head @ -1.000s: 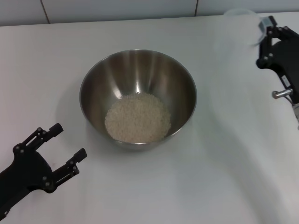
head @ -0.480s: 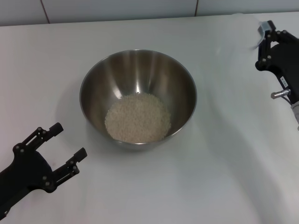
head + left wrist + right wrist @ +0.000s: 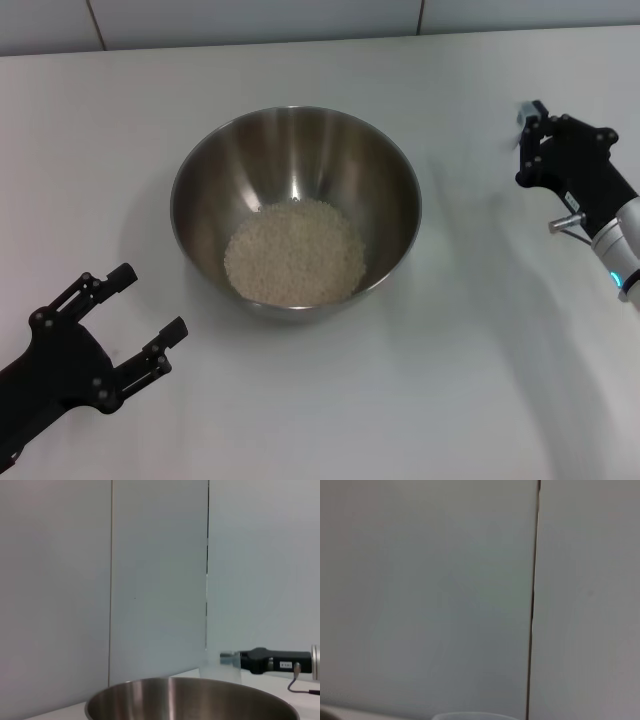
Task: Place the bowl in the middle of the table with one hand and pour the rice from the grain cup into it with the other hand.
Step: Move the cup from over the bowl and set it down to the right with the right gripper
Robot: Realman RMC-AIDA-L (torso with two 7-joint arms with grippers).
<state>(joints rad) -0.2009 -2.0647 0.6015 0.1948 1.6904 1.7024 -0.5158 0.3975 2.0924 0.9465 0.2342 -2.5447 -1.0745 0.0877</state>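
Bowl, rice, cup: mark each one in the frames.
bowl (image 3: pixel 205 170): head view, bare inner wall on its left side.
rice (image 3: pixel 294 252): head view, middle of the heap.
cup (image 3: pixel 220 666): left wrist view, frosted side wall.

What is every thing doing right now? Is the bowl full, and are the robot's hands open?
bowl: upright mid-table, partly filled.
rice: heaped in the bowl's bottom.
grain cup: upright in the right end effector's grip; contents unclear.
left end effector: open, empty, near the bowl.
right end effector: off to the bowl's right.
table: white, holding the bowl.
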